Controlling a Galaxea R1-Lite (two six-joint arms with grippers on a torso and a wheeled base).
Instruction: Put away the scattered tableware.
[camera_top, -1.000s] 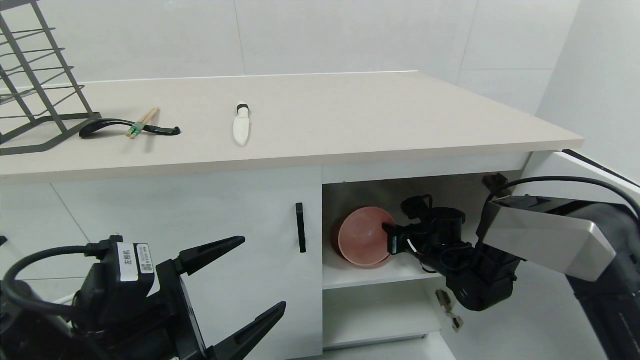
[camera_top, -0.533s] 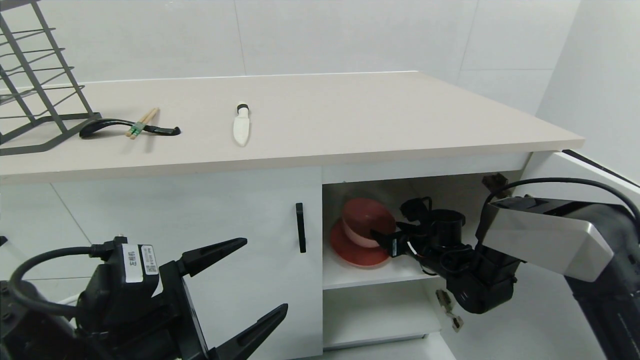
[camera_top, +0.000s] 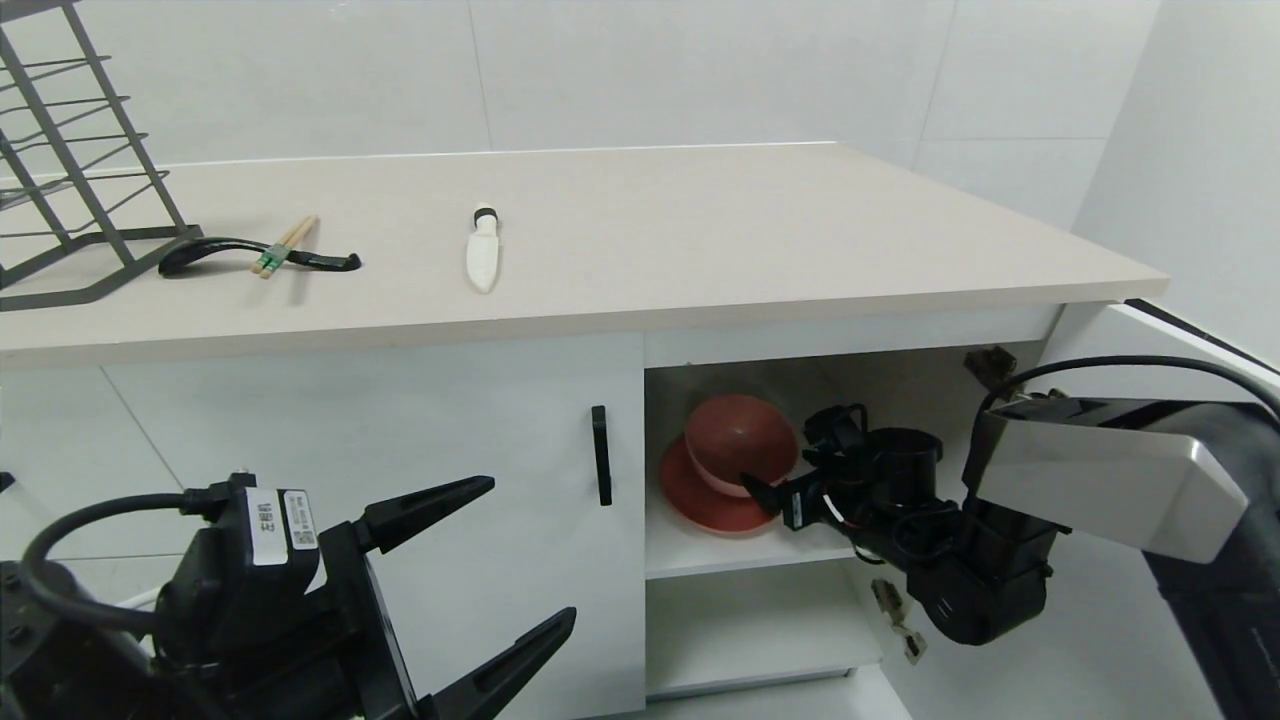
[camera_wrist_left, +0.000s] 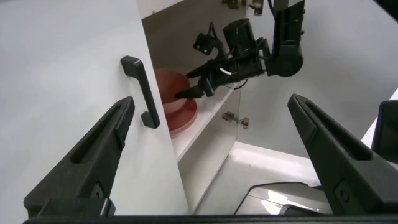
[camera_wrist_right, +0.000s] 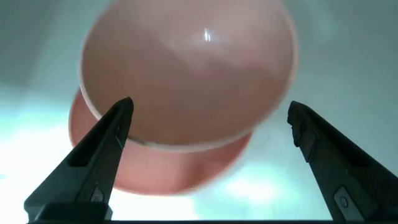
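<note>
**Bowl set on the cupboard shelf; cutlery waits on the counter**

Nearest the camera, the left gripper (camera_top: 530, 545) hangs low in front of the closed white cupboard door with a black bar handle (camera_top: 599, 455). Its jaws are spread wide and hold nothing.

Beyond it, in the open compartment to the right, the right gripper (camera_wrist_right: 209, 106) sits level with the upper white shelf (camera_top: 700, 555). Its fingers are parted wide. Just ahead of them, a red-pink round bowl (camera_top: 740, 435) rests upright on a flat red plate (camera_top: 700, 500) on that shelf. In the wrist view the fingers stand wide open in front of the bowl, so it looks let go.

I judge the bowl's stowing to be nearly finished. The next move calls for drawing the right arm straight back out of the cupboard, jaws kept wide, without nudging the bowl off the plate.

Farther off, on the pale beige countertop (camera_top: 750, 230), three pieces are not yet put away:
- a white knife-shaped utensil with a black band (camera_top: 484, 250);
- a black long-handled spoon (camera_top: 200, 250);
- a pair of wooden chopsticks (camera_top: 285, 245), lying across the spoon.

A dark wire rack (camera_top: 70, 200) stands just beside the spoon at the far left.
</note>
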